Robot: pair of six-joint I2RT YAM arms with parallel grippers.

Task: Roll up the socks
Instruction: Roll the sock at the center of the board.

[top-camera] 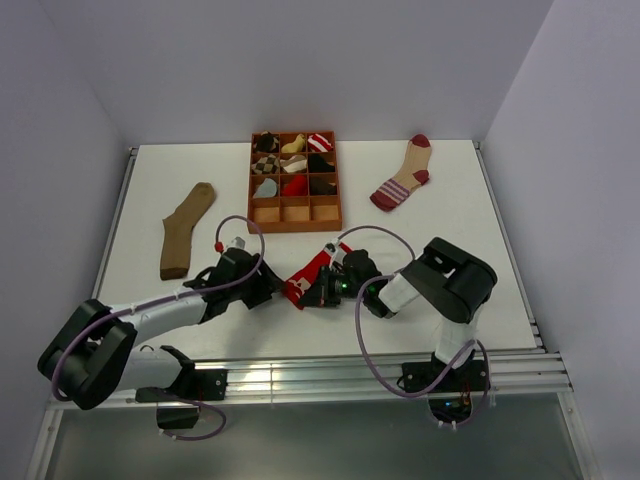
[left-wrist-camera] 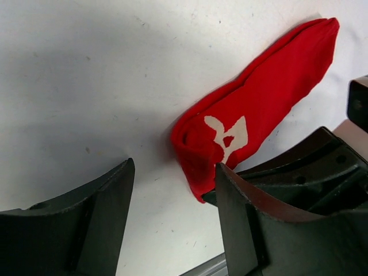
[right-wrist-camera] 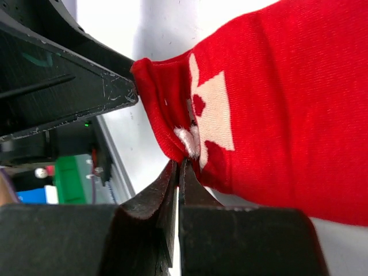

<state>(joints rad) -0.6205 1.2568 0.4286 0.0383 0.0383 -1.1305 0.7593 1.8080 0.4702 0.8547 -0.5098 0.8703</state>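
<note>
socks lie apart on the white table: the plain brown fabric sock at far left. the left gripper stands spread beside the folded end of the red white-patterned sock. the right gripper, pressed together, pinches that fold. with only its edge pinched, the fold may spring open. the beige maroon-striped sock lies far right.

No text, label, brand, number or sign could be read in any of the views. The only marking was a white pattern on the red sock, and it was a blocky woven shape, not lettering.
</note>
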